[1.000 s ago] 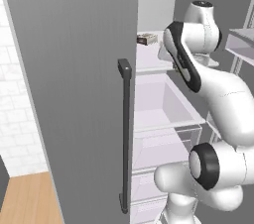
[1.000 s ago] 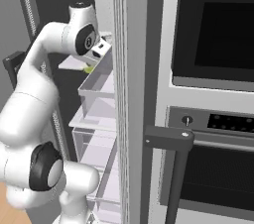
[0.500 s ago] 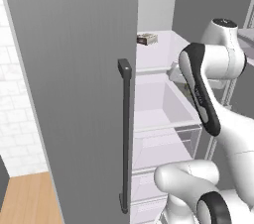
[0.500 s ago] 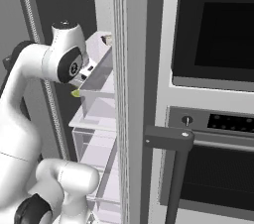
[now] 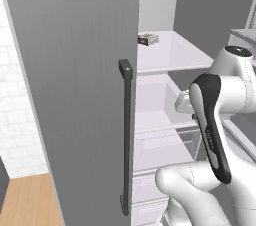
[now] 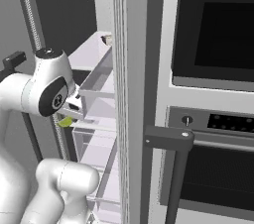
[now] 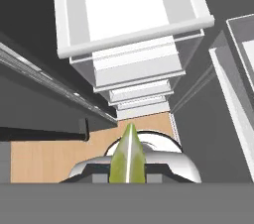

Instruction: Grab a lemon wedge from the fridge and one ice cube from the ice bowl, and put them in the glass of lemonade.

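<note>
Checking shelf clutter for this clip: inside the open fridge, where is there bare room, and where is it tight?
The upper shelf is bare in front of and right of the small boxy item at its back left corner. The drawer below looks empty. Tight: beside the drawer front, where the gripper holds the lemon wedge.

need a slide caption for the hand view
Gripper holding the lemon wedge, looking down past the fridge drawers.

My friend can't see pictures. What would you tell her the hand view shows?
The claw holds a yellow-green lemon wedge at the bottom of the picture. Beyond it are the fridge's stacked white drawers, with a strip of wooden floor past them.
</note>
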Motion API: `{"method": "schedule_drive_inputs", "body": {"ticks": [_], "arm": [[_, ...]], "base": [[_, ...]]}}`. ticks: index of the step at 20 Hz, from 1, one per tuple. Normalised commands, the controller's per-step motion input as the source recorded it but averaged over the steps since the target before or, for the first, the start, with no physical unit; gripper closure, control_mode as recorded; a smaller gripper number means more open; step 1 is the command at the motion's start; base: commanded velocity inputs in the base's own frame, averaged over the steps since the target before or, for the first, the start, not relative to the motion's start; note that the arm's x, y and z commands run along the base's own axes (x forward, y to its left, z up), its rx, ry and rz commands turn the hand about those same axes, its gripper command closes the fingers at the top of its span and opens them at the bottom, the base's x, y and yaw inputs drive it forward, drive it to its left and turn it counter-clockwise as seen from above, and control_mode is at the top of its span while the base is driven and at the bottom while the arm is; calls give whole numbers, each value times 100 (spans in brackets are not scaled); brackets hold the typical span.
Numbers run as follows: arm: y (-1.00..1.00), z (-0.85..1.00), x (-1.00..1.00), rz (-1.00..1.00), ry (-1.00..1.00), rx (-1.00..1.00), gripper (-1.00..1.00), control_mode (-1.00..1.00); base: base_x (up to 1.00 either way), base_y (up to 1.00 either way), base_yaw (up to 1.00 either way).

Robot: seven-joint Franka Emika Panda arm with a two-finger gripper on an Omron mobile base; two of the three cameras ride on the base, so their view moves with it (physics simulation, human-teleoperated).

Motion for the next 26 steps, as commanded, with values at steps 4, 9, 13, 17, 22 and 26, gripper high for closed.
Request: {"method": "schedule_drive_inputs", "body": {"ticks": [4,9,13,17,22,26], "arm": [[1,-8,-33,2,2,0,100,-100],[0,0,-1,0,0,0,100,100],[0,0,0,0,0,0,100,100],[0,0,0,0,0,0,100,100],[0,0,0,0,0,0,100,100],[0,0,0,0,0,0,100,100]], "base": [[0,0,0],[-27,1,0],[-100,12,0],[-100,6,0],[-52,-13,-47],[-1,-11,-79]]}}
